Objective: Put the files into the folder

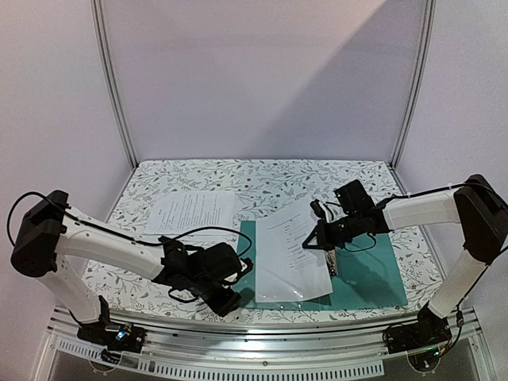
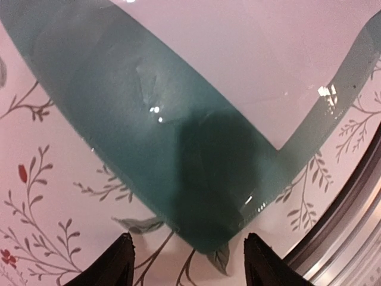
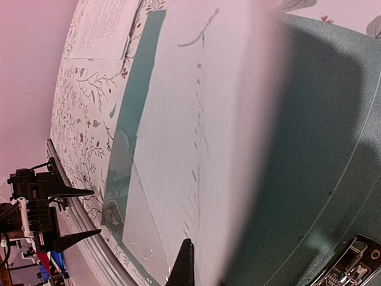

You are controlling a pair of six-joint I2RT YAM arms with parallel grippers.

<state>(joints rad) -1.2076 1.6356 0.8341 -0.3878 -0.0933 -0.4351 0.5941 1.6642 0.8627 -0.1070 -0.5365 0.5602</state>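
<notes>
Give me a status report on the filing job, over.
Left pincer open over the folder, near corner. Right pincer shut on one sheet, lying on the folder. Second sheet out on the table. No obstruction seen.

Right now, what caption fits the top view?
Right gripper holds a printed sheet over the teal folder; another sheet lies aside.

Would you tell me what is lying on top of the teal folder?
One printed sheet covers the folder's left half; the folder surface beneath it is hidden.
</notes>
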